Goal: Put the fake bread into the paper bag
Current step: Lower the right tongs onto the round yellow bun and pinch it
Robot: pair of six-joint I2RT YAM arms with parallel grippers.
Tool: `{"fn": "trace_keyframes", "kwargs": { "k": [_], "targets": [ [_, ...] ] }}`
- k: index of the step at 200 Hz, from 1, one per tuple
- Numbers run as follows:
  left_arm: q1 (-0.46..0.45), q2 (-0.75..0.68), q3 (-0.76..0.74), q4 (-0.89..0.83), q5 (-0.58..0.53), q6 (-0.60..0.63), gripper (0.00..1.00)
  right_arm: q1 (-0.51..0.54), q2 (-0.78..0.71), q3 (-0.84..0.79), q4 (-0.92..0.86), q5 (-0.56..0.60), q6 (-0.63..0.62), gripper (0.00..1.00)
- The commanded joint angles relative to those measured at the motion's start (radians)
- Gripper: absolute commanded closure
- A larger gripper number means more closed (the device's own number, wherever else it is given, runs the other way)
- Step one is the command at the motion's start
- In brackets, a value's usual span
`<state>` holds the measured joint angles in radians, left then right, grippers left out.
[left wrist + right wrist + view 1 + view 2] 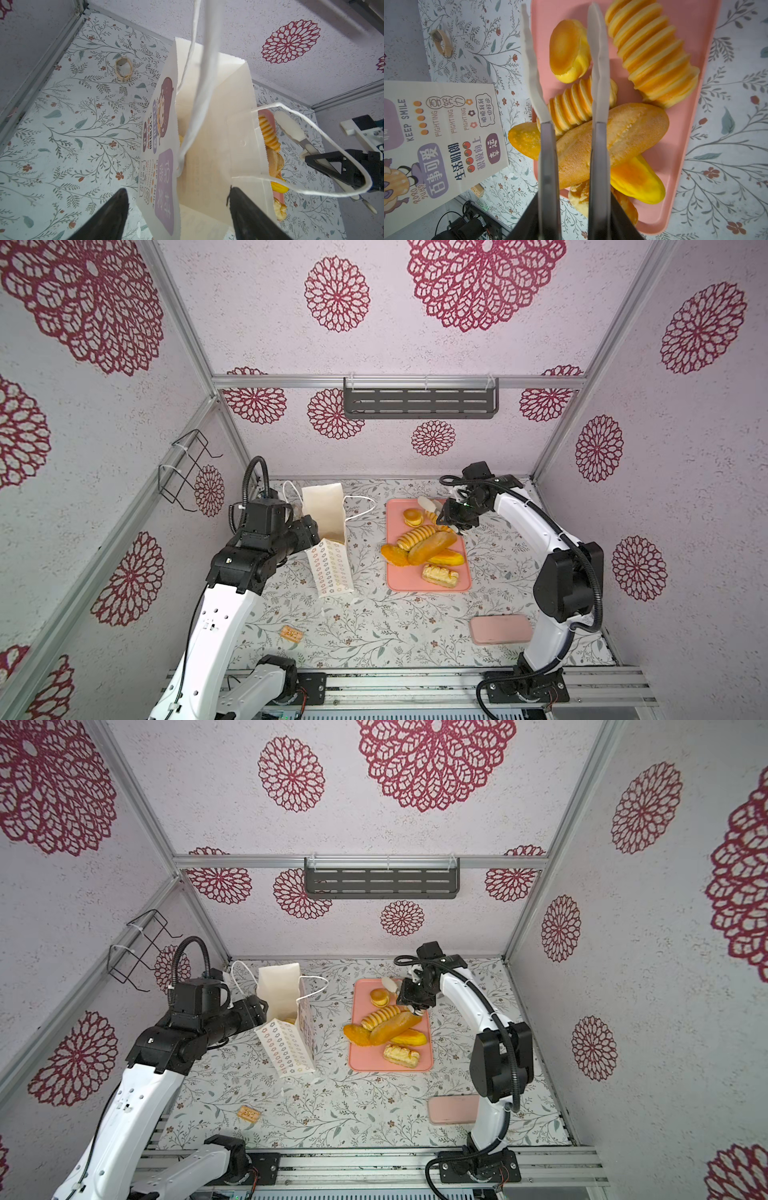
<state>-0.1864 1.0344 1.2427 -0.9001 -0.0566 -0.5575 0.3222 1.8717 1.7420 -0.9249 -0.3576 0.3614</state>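
Observation:
The paper bag stands left of centre with its mouth up, seen in both top views. A bit of golden bread shows inside it. My left gripper is at the bag's rim. In the left wrist view it is open wide, with the bag between its fingers. The fake bread lies on a pink tray: a long loaf, ridged roll, round bun and flaky pastry. My right gripper is shut on white-tipped tongs, their arms apart above the loaf.
A small tan cracker piece lies near the front left. A pink case sits by the right arm's base. A tan ring lies behind the bag. A wire rack and a black shelf hang on the walls.

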Motion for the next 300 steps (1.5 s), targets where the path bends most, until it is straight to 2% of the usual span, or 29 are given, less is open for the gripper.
{"fn": "trace_keyframes", "kwargs": {
  "k": [1,48,121,243,272,300],
  "targets": [
    [0.01,-0.006,-0.013,0.034,0.014,0.022,0.2,0.016,0.034,0.099,-0.072,-0.014,-0.027,0.58],
    [0.02,-0.02,-0.024,0.038,0.018,0.036,0.2,0.031,0.133,0.202,-0.141,0.024,-0.039,0.55],
    [0.037,-0.031,-0.058,0.059,0.042,0.036,0.19,0.037,0.217,0.292,-0.211,0.069,-0.063,0.56],
    [0.044,-0.04,-0.067,0.058,0.043,0.031,0.19,0.038,0.305,0.373,-0.242,0.048,-0.08,0.59],
    [0.045,-0.04,-0.065,0.059,0.043,0.031,0.19,0.039,0.319,0.39,-0.247,0.044,-0.081,0.62],
    [0.046,-0.039,-0.066,0.061,0.044,0.029,0.19,0.038,0.318,0.396,-0.244,0.044,-0.08,0.7]
  ]
}}
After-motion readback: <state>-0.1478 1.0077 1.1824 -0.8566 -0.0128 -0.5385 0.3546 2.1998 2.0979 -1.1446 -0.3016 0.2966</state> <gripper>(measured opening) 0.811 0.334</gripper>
